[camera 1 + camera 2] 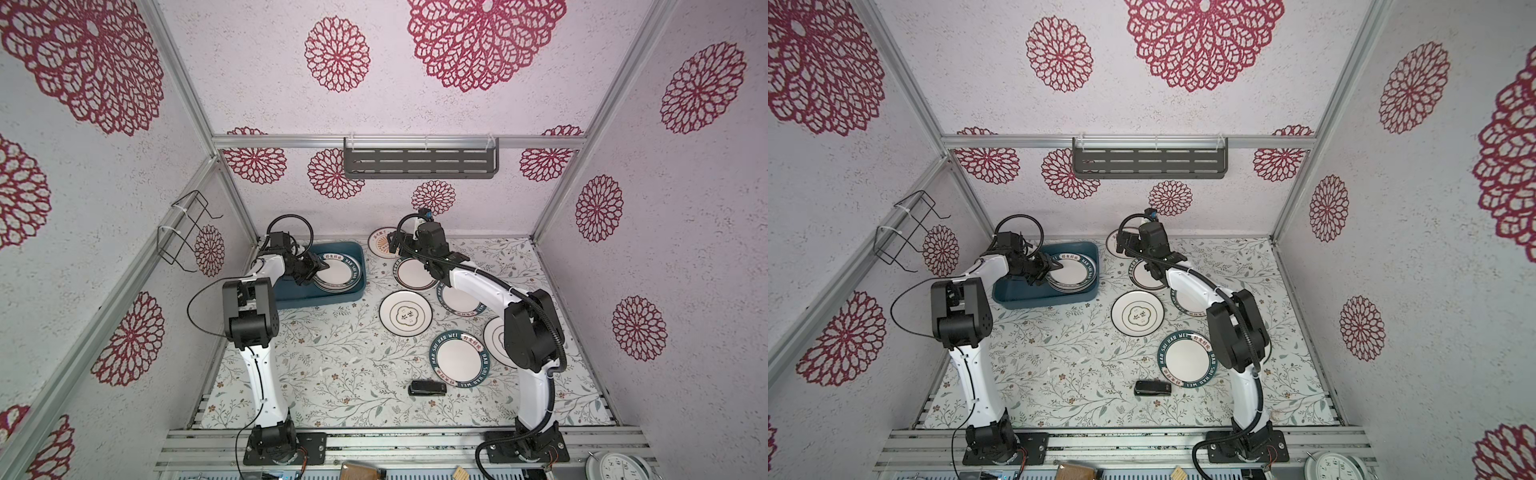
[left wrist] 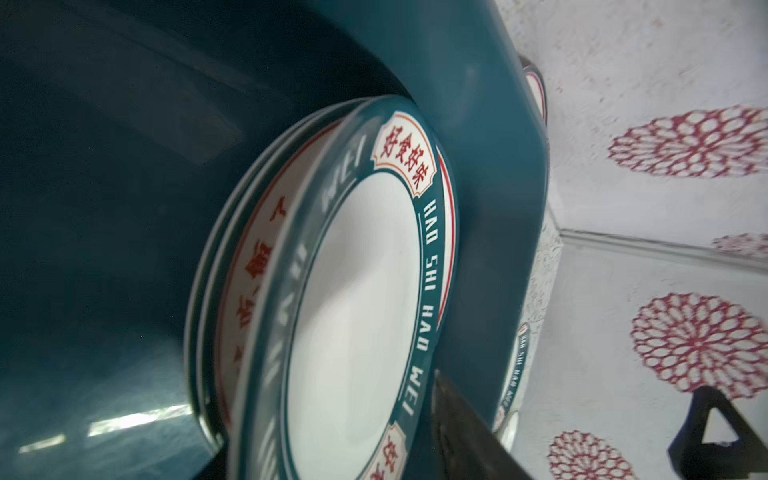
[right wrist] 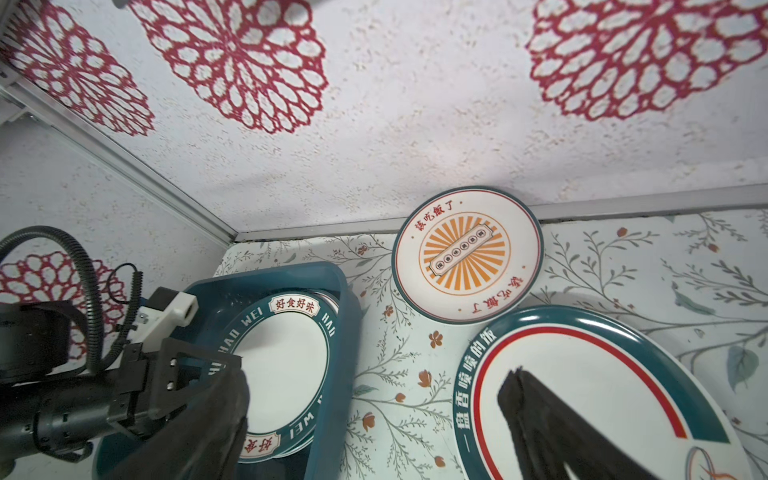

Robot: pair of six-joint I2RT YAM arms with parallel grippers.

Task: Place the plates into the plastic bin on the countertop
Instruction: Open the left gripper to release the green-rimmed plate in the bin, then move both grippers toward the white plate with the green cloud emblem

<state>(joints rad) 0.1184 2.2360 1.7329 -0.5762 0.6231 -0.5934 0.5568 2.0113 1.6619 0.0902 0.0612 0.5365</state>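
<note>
"Left wrist view: is that lettered plate down?"

"Looks so. The lettered plate (image 2: 357,291) lies on top of a stack inside the plastic bin (image 2: 478,124). The left gripper (image 1: 312,269) sits at its rim with jaws apart, clamping nothing that I can see."

"So this step is the let-go?"

"My reading, yes: the drop-off end of one placement. Next it needs a straight lift clear of the bin wall, without nudging the stack."

"And the other arm?"

"The right gripper (image 3: 523,399) hangs with jaws spread wide and empty, one finger over the red-arc plate (image 3: 602,361) (whether it touches, I cannot tell). That plate lies on the countertop (image 1: 332,374), just beside the sunburst plate (image 3: 465,253) by the back wall."

"How much remains?"

"Six plates show outside the bin in a top view. One of them, a ringed plate (image 1: 494,336), is half hidden behind the right arm. For the next pick a finger must get under a rim, and I'd guess shallow plates lying flat give little to bite."
</note>
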